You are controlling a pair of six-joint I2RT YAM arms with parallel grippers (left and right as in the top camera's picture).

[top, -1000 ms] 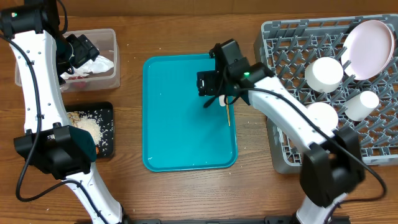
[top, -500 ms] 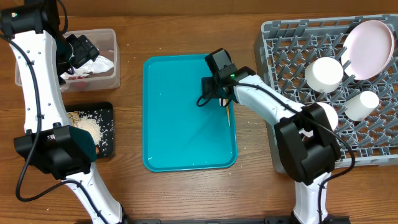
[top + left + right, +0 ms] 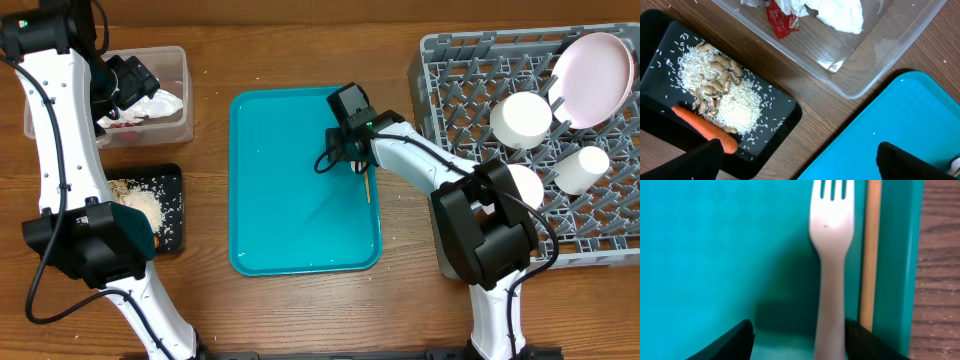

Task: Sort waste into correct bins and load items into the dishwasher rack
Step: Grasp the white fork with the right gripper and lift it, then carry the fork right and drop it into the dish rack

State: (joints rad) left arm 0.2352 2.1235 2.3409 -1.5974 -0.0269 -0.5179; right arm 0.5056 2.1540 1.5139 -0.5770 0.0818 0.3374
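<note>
White plastic fork [image 3: 829, 255]: lies flat on the tray [image 3: 290, 220], close to its right rim in the upper half. The tines point away from the wrist camera and the handle runs back toward it, long axis parallel to that rim. Stick [image 3: 871, 250]: thin and wooden, just beside the fork on the rim side and parallel to it, between the fork and the tray's raised lip; contact between the two cannot be told. Right gripper [image 3: 799, 332]: low over the same spot, fingers apart and straddling the fork handle. The rim-side finger is at or nearly at the handle, bare teal shows before the other finger, and nothing is pinched yet. The fingers face each other across the handle's narrow width, so a squeeze should probably take it squarely. Risk, as judged: the rim-side finger catches the stick too. Surface: glossy and smooth, so a thin handle may skate. Room: tight toward the lip, free toward the tray's middle. Rack [image 3: 432, 60]: right of the tray, across a strip of table [image 3: 300, 320], so the right arm is the nearer. Left gripper [image 3: 800, 150]: left of the tray, by the tub [image 3: 850, 85], fingers spread wide, empty.
</note>
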